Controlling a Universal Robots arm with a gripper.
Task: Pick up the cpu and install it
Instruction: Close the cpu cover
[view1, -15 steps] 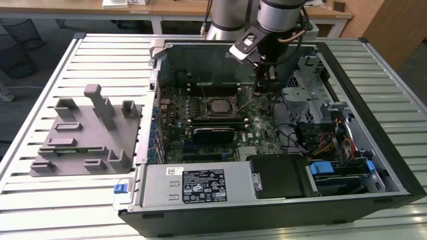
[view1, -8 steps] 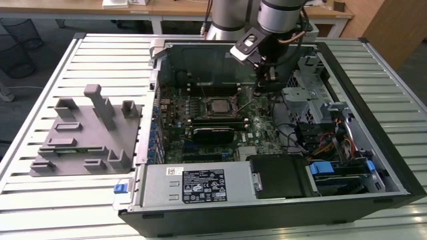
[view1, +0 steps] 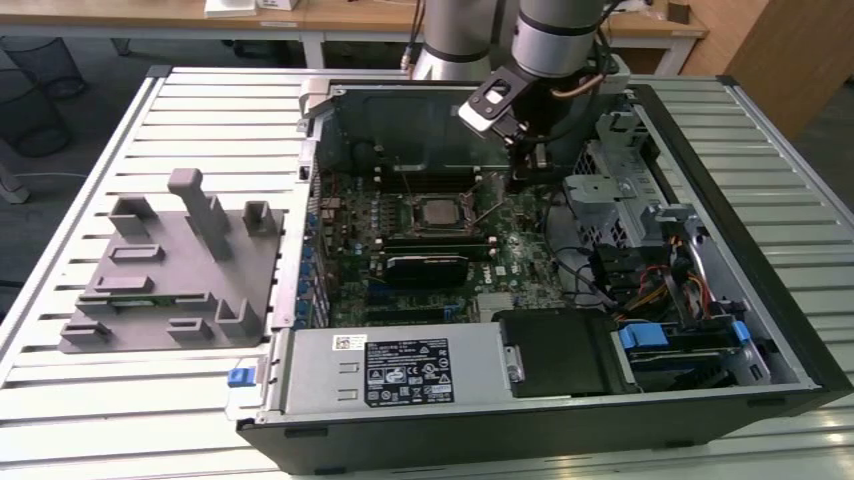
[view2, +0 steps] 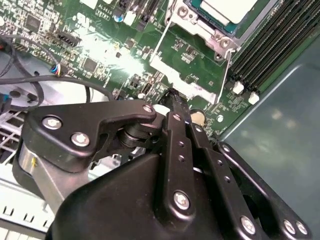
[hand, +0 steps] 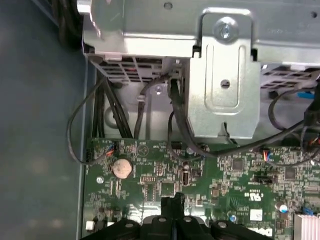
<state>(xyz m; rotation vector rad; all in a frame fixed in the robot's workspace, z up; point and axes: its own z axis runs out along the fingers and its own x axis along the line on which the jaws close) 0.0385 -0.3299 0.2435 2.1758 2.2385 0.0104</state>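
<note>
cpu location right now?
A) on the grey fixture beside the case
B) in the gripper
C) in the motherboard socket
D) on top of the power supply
C: the cpu lies pale side up inside the socket on the motherboard, while the gripper sits beside it over the board, shut and holding nothing.

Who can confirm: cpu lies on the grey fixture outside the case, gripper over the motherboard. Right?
No. The cpu sits in the socket on the motherboard, not on the grey fixture; the exterior view shows it. The gripper is over the motherboard.
</note>
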